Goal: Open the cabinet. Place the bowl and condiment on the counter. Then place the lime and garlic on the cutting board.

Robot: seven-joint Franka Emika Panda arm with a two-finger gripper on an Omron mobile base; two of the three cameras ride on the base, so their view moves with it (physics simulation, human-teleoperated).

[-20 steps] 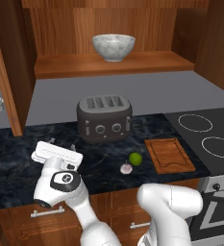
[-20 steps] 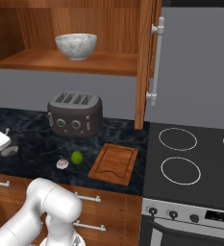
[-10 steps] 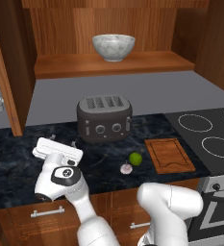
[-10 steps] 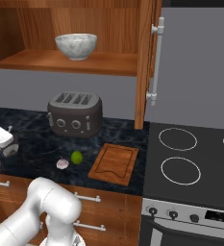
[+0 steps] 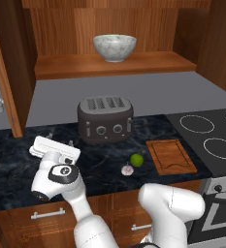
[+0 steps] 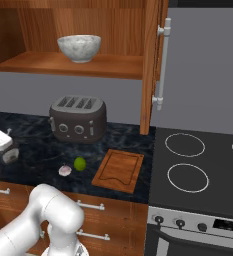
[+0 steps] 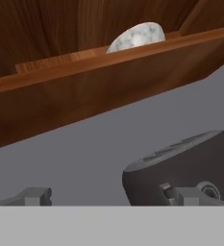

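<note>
Cabinet [image 6: 150, 65] open, your claw [image 5: 60, 145] spread empty over the bench [image 5: 104, 167]; bowl [image 5: 114, 47] still shelved, lime [image 5: 137, 160] and garlic [image 5: 127, 170] off the cutting board [image 5: 170, 156].

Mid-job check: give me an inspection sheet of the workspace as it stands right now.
Surface: dark marbled counter, cutting board lying bare beside the stovetop.
Job's things: cabinet open; bowl on its shelf; lime and garlic on the counter, left of the board; a small dark thing below the hand in the right base view, identity unclear.
Clutter: toaster behind the lime.
Grippers: gripper open, empty, low over the counter's left part.
Cables: nothing seen.
Surroundings: grey wall, drawers below.
</note>
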